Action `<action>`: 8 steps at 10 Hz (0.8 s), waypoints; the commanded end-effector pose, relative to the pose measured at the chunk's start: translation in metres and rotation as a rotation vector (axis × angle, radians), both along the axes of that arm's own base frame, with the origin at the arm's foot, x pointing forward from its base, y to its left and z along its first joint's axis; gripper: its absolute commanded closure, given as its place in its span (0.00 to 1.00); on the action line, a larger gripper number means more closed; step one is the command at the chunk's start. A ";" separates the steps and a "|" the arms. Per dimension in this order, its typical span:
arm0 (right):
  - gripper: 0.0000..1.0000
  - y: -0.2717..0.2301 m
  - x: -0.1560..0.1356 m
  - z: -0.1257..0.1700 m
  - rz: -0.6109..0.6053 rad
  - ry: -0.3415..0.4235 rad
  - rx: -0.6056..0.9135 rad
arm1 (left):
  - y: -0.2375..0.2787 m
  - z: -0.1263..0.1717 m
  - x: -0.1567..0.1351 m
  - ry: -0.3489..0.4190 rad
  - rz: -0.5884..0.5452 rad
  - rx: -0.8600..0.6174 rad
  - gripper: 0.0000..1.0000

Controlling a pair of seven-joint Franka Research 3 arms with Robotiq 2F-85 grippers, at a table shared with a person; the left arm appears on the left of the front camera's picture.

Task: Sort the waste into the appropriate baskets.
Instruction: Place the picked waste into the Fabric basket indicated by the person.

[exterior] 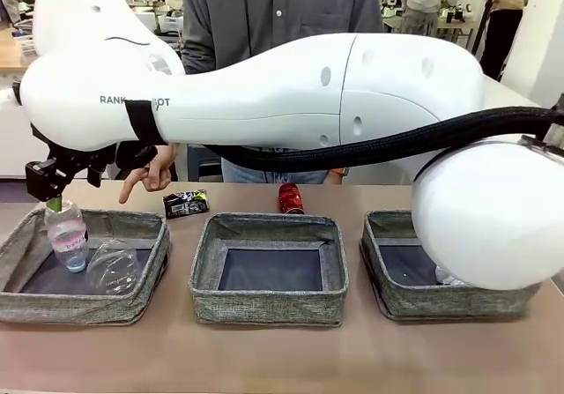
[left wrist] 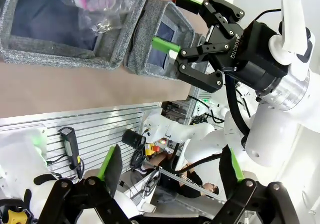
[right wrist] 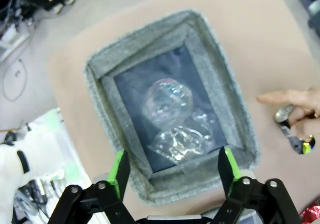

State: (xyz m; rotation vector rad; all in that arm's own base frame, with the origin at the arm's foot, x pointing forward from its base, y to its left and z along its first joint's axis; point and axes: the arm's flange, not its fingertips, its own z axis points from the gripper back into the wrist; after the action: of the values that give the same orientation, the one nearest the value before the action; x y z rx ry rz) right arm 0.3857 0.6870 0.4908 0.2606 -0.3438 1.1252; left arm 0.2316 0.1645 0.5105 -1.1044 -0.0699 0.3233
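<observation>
My right gripper (exterior: 44,182) hangs open over the left basket (exterior: 132,310), its arm reaching across the whole table. Just under it a clear plastic bottle (exterior: 67,235) with a blue cap drops upside down into that basket, free of the fingers. A clear plastic cup (exterior: 113,267) lies beside it. From the right wrist, the gripper (right wrist: 172,170) is open above the bottle (right wrist: 167,101) and cup (right wrist: 182,141). A crushed black can (exterior: 185,203) and a crushed red can (exterior: 290,197) lie on the table behind the baskets. My left gripper (left wrist: 171,164) is open and holds nothing.
A person's hand (exterior: 150,175) points down at the table beside the black can. The middle basket (exterior: 269,310) and the right basket (exterior: 388,271) stand in a row with the left one. My right arm's white links block much of the front view.
</observation>
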 end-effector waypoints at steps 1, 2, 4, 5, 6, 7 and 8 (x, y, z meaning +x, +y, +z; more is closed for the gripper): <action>0.00 0.006 0.004 0.005 0.019 -0.010 0.013 | -0.003 0.000 -0.002 -0.003 -0.003 0.010 0.01; 0.00 0.006 0.004 0.005 0.020 -0.011 0.012 | -0.003 0.000 -0.002 -0.003 -0.003 0.010 0.01; 0.00 0.004 0.005 0.005 0.017 -0.002 0.015 | -0.003 0.000 -0.002 -0.003 -0.003 0.010 0.01; 0.00 0.001 0.005 0.007 0.050 0.032 0.060 | -0.003 0.000 -0.002 -0.003 -0.003 0.010 0.01; 0.00 -0.003 0.007 0.007 0.043 0.074 0.066 | -0.003 0.000 -0.002 -0.003 -0.003 0.010 0.01; 0.00 -0.013 0.009 0.009 0.021 0.108 0.056 | -0.003 0.000 -0.002 -0.003 -0.003 0.010 0.01; 0.00 -0.043 0.010 0.015 -0.009 0.134 0.058 | -0.003 0.000 -0.002 -0.003 -0.003 0.010 0.01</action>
State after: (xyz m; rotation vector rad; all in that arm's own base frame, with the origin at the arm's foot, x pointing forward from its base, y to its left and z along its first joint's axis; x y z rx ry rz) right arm 0.3980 0.6760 0.4998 0.3485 -0.2985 1.0883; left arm 0.2316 0.1645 0.5105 -1.1044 -0.0699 0.3232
